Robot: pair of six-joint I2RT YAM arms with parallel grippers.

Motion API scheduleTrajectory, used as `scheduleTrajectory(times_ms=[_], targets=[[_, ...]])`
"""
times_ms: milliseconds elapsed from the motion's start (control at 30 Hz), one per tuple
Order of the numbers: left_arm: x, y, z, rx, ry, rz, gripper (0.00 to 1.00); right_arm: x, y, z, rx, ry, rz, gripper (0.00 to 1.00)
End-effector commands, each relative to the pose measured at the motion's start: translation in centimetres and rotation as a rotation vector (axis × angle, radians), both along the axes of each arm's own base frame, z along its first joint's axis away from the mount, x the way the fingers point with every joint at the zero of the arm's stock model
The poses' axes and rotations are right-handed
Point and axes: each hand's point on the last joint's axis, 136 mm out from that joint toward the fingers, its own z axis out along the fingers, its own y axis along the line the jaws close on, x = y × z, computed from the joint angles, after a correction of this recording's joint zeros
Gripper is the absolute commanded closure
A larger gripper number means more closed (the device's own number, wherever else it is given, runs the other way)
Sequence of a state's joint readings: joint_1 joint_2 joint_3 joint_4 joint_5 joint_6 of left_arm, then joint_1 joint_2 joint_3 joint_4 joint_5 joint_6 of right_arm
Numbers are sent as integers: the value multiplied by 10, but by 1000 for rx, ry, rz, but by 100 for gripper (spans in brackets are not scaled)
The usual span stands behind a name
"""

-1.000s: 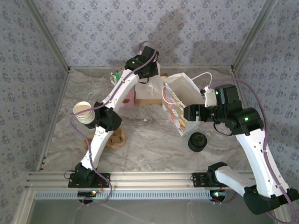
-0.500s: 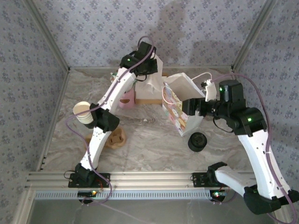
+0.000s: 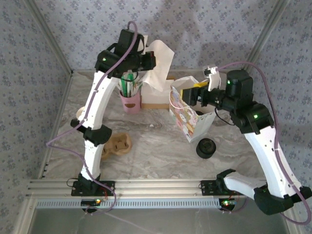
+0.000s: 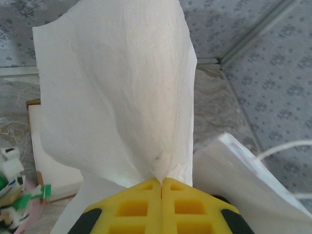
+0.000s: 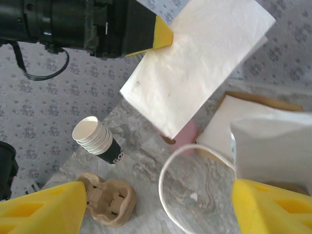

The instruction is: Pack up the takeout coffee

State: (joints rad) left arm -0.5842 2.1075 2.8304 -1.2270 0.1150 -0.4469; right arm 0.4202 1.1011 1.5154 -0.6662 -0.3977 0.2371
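The takeout coffee [image 3: 206,147] stands on the open marbled table [image 3: 156,141], just before the paper bag [image 3: 187,119], whose print is unreadable. The right gripper [image 5: 156,204] gapes wide at its handle. Farther back, the left gripper [image 4: 161,183] pinches a raised white napkin [image 4: 117,83].

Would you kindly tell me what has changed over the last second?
The left fingers, shut on a napkin, lifted it up out of its box. The right fingers, open, moved left and back to the mouth of the bag. The lidded cup, bag and carrier stayed put.
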Motion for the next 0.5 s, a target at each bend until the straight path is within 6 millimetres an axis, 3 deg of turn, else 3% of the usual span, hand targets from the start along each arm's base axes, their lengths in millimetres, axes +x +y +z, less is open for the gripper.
scheduleTrajectory(times_ms=[0, 167, 467], targets=[[-40, 12, 21, -7, 6, -104, 100, 4, 11, 33, -9, -158, 26, 21], [-77, 20, 33, -31, 24, -187, 100, 3, 34, 38, -91, -305, 66, 22], [-126, 19, 37, -110, 82, -328, 100, 7, 56, 32, -176, -434, 117, 20]])
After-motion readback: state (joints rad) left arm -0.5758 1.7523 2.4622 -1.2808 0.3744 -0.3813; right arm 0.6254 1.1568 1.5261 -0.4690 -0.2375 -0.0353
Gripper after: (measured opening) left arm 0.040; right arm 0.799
